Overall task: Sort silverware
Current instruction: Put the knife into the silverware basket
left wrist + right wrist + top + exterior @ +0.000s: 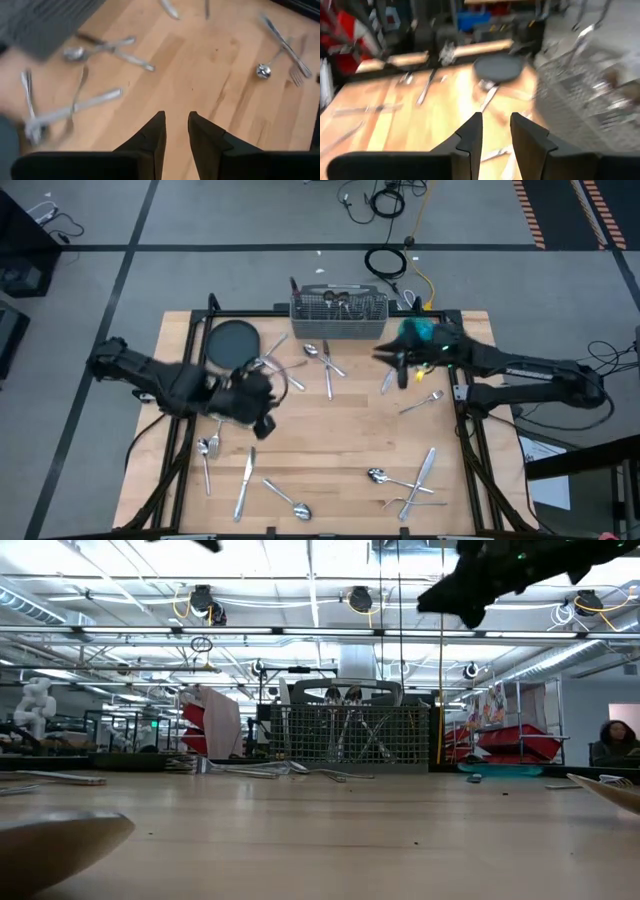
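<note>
The silverware [325, 370] lies scattered over the pale wooden counter [340, 450]: slim, shiny steel forks, spoons and knives, some crossed, clustered near twelve o'clock below the wire-mesh caddy [338, 313], which already holds a few pieces, and along the six o'clock edge. The left gripper [175, 131] hovers at nine o'clock beside the dark round plate [233, 340], fingers slightly parted, pinching nothing. The right gripper [496, 131] hangs at two o'clock near the caddy, fingers likewise narrowly apart and empty. Smooth flat handles could slip from a shallow pinch, and overlapping pieces may lift together or get knocked aside.
</note>
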Action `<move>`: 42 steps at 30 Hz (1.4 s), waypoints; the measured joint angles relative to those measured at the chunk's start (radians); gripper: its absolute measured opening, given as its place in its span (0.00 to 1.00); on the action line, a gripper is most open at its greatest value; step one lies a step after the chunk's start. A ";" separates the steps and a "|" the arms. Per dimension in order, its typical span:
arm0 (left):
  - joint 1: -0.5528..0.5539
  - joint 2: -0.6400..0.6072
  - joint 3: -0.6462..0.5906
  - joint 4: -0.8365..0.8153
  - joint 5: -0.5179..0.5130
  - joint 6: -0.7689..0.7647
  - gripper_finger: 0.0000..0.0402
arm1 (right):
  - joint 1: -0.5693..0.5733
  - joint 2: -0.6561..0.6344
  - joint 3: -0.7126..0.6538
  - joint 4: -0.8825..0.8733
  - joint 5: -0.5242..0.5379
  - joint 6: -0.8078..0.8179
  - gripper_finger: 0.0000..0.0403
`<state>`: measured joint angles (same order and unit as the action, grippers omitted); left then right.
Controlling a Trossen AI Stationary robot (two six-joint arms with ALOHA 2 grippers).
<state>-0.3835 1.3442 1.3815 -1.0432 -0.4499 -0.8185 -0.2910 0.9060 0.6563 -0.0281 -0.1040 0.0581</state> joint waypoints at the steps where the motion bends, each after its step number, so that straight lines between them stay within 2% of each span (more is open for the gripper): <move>1: -0.038 0.001 -0.020 -0.008 -0.031 -0.070 0.22 | 0.025 0.037 0.000 0.010 0.000 0.006 0.22; 7: -0.188 0.017 -0.151 -0.074 -0.177 -0.463 0.22 | 0.171 0.322 0.027 0.197 0.038 0.058 0.22; 10: -0.254 0.012 -0.161 -0.123 -0.232 -0.604 0.22 | 0.233 0.491 0.123 0.234 0.077 0.014 0.22; 13: -0.312 -0.008 -0.124 -0.154 -0.319 -0.670 0.22 | 0.272 0.656 0.269 0.232 0.075 -0.057 0.23; 17: -0.386 -0.059 -0.064 -0.155 -0.475 -0.656 0.22 | 0.310 0.853 0.488 0.231 0.050 -0.127 0.30; 21: -0.472 -0.123 -0.004 -0.151 -0.648 -0.527 0.22 | 0.328 1.021 0.702 0.228 0.050 -0.134 0.42; 25: -0.545 -0.191 0.045 -0.145 -0.752 -0.364 0.22 | 0.333 1.168 0.889 0.224 0.052 -0.149 0.53; 32: -0.608 -0.279 0.079 -0.137 -0.788 -0.192 0.22 | 0.339 1.405 1.173 0.197 0.055 -0.139 0.58; 37: -0.615 -0.294 0.079 -0.146 -0.788 -0.136 0.22 | 0.343 1.565 1.375 0.092 0.055 -0.102 0.57; 42: -0.615 -0.294 0.079 -0.151 -0.787 -0.108 0.22 | 0.344 1.678 1.507 0.053 0.066 -0.071 0.57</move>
<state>-0.9981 1.0504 1.4609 -1.1941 -1.2366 -0.9264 0.0528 2.5844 2.1638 0.0246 -0.0379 -0.0130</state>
